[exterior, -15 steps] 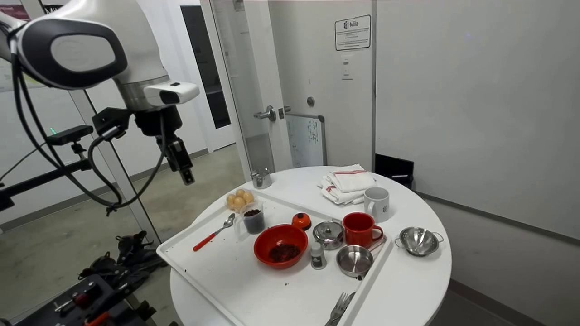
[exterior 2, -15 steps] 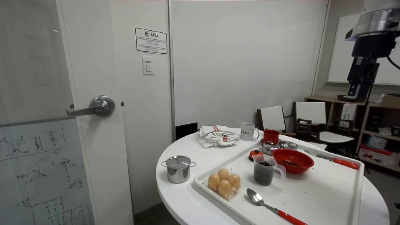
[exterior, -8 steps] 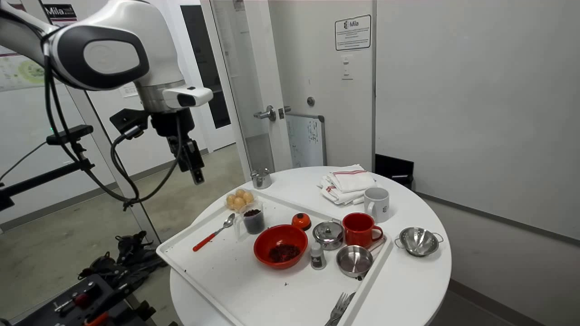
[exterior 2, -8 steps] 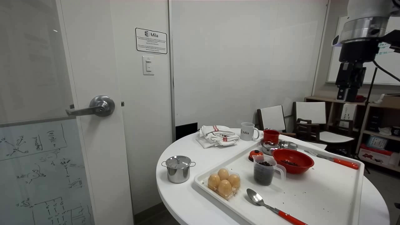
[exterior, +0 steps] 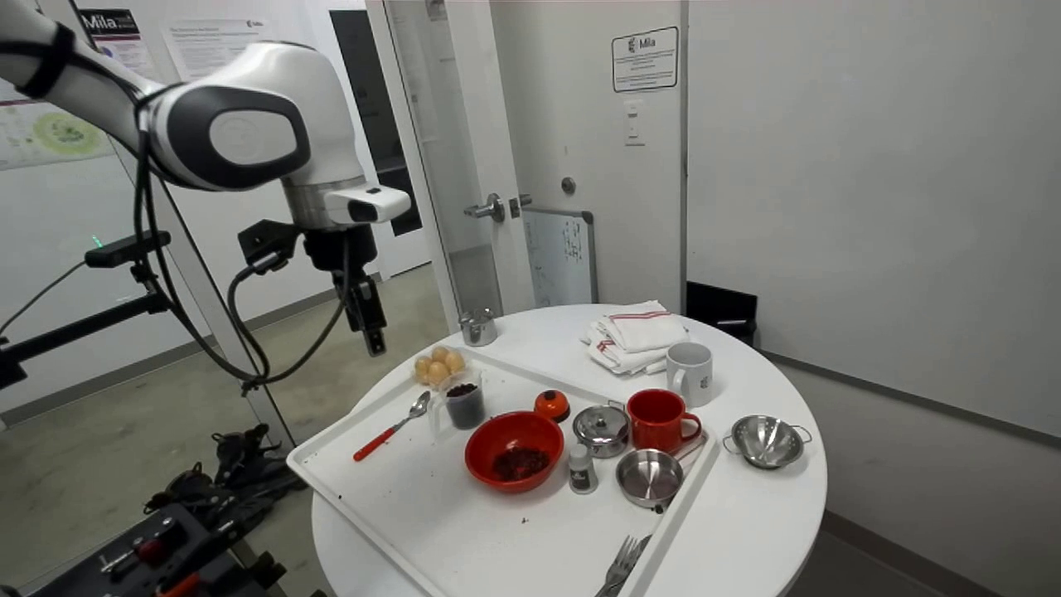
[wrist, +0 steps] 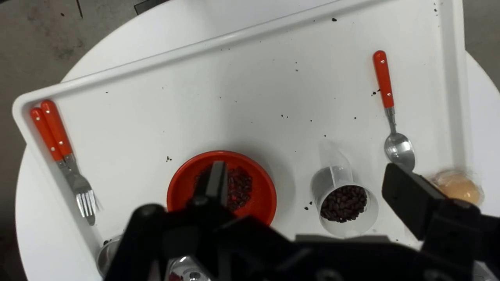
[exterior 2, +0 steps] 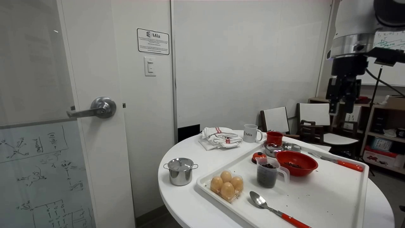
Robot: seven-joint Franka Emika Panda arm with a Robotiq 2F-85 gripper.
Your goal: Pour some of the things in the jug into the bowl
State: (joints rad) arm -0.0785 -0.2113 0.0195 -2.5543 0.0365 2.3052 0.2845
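Note:
The jug (wrist: 343,218) is a clear plastic measuring cup with a handle, part filled with dark beans. It stands upright on the white tray, also seen in both exterior views (exterior: 466,406) (exterior 2: 267,175). The bowl (wrist: 261,187) is wide and red, with some dark beans inside, beside the jug (exterior: 514,435) (exterior 2: 297,166). My gripper (wrist: 306,171) is open and empty, high above the table in both exterior views (exterior: 375,344) (exterior 2: 341,110). In the wrist view the jug appears between the fingers, well below them; the left finger covers part of the bowl.
The tray (exterior: 398,506) also holds a spoon (wrist: 399,150), a pack of eggs (exterior 2: 227,185), an orange-red timer-like object (exterior: 551,405), a shaker (exterior: 581,468), steel pots, a red mug (exterior: 659,420) and a fork (wrist: 84,191). A steel pot (exterior 2: 180,172) stands outside the tray.
My arm has swung over towards the table and lowered slightly. The gap between the gripper's fingers shows more clearly now. The jug and bowl have not moved.

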